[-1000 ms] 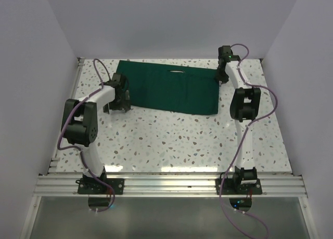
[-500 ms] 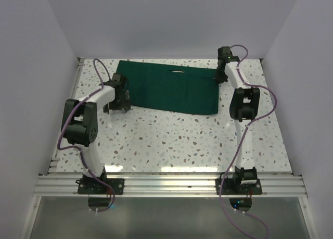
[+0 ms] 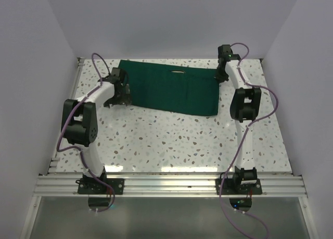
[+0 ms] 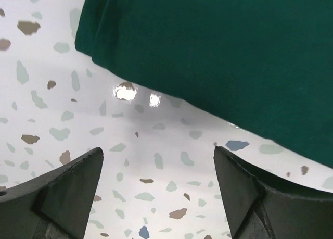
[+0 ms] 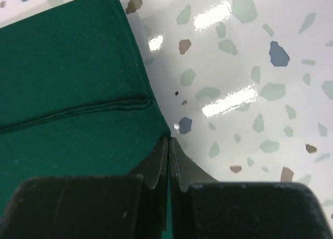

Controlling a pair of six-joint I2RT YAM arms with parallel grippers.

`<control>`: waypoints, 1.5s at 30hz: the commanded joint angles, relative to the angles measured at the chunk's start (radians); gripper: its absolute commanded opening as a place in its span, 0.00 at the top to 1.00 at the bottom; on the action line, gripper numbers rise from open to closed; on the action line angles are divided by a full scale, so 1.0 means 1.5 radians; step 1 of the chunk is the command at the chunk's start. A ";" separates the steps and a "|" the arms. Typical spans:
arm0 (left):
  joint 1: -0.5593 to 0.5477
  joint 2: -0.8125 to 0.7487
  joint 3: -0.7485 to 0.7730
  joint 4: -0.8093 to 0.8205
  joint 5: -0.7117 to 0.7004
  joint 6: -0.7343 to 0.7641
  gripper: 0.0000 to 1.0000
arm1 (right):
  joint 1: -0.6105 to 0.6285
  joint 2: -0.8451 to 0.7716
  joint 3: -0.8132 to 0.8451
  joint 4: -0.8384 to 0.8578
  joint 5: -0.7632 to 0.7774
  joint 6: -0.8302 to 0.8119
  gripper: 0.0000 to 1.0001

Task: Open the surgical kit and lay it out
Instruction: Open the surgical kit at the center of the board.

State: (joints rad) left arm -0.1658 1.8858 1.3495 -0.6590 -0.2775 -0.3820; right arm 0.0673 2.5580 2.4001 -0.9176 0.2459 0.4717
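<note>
Green cloth (image 3: 166, 90), dark and matte, lies as a flat rectangle across the upper middle of the overhead frame. It rests on a glossy white desk (image 3: 171, 140) flecked with grey and brown chips. A pale sliver (image 3: 177, 72) shows near its upper edge; I cannot tell what it is. No tray or instruments show. The left tool (image 3: 122, 93) sits at the cloth's left edge, the right tool (image 3: 222, 76) at its upper right corner.

Left wrist view: cloth fills the upper right, its layered corner soft and rounded. Dark fingers (image 4: 67, 187) stand wide at the bottom corners, with only bare desk between them.

Right wrist view: at bottom centre the fingers press together on the cloth's right hem, a green line of fabric between them. A crease (image 5: 78, 111) crosses the cloth at left. The pinch looks shallow. A quick pull might slip the thin fabric free, or drag the whole sheet, since the left tool holds nothing.
</note>
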 commanded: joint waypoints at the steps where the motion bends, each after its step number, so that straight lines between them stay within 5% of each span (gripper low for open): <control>1: 0.005 -0.019 0.048 -0.003 0.022 -0.005 0.09 | 0.014 -0.109 -0.008 -0.031 0.028 -0.007 1.00; 18: 0.013 -0.091 -0.016 0.033 0.104 -0.017 0.09 | 0.076 -0.170 -0.059 -0.197 0.098 0.006 1.00; 27: 0.014 -0.135 -0.057 0.046 0.085 -0.015 0.09 | 0.178 -0.248 -0.247 -0.078 -0.028 -0.020 0.96; 45: 0.015 -0.182 -0.039 0.027 0.063 -0.030 0.07 | 0.215 -0.238 -0.224 -0.087 -0.091 -0.050 1.00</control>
State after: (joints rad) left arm -0.1524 1.6882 1.2678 -0.6250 -0.1646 -0.4091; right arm 0.3695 2.2665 2.0766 -1.0428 0.1669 0.4221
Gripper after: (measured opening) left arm 0.922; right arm 0.010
